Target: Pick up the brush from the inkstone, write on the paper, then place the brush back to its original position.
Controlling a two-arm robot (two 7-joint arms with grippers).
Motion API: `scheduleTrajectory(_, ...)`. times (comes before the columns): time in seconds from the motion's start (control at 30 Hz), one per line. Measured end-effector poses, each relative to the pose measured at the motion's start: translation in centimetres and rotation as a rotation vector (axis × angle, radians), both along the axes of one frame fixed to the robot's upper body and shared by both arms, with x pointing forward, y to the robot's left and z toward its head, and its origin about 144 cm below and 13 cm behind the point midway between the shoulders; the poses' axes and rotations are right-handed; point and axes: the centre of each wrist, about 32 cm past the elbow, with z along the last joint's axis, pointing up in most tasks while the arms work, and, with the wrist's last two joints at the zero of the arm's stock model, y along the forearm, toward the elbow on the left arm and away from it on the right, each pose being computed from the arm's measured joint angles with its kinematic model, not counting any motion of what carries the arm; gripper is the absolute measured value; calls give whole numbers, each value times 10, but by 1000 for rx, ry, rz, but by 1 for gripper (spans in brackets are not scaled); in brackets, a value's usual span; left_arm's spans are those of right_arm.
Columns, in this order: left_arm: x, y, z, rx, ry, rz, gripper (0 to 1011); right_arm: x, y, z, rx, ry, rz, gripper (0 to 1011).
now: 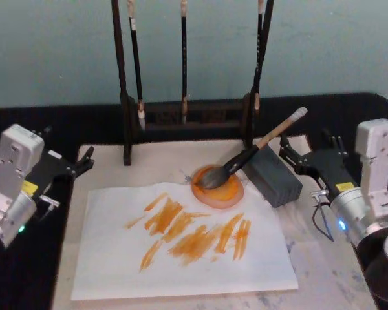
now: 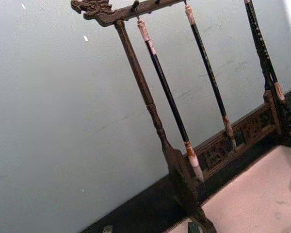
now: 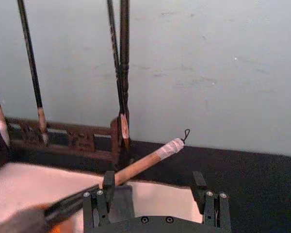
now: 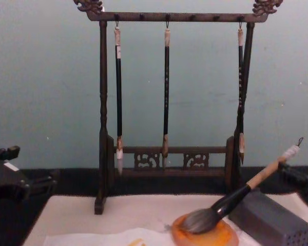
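The brush (image 1: 246, 158) rests with its grey tuft on the round orange inkstone (image 1: 220, 188). Its tan handle leans up over a grey block (image 1: 272, 175), and the wrapped end (image 1: 300, 113) points to the back right. In front lies the white paper (image 1: 181, 248) with several orange strokes. My right gripper (image 1: 305, 146) sits open just right of the handle, holding nothing. In the right wrist view the brush handle (image 3: 145, 162) runs past one of the fingers (image 3: 108, 182) of the right gripper (image 3: 153, 183). My left gripper (image 1: 84, 161) is open at the mat's left edge, apart from everything.
A dark wooden rack (image 1: 184, 119) with three thin hanging brushes (image 4: 166, 92) stands behind the inkstone. The cream mat (image 1: 323, 271) lies under the paper on a black table (image 1: 26, 278). Bare mat shows right of the paper.
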Motion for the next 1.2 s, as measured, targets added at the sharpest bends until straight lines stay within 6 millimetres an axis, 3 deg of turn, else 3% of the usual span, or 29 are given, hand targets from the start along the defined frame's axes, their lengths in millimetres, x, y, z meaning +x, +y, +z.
scheduleTrajectory(0.27, 0, 0, 0, 0, 0, 0, 1001, 1, 2, -8, -89, -14, -7, 1000)
scheduleTrajectory(1.2, 0, 0, 0, 0, 0, 0, 1001, 1, 1, -6, -77, -11, -6, 1000)
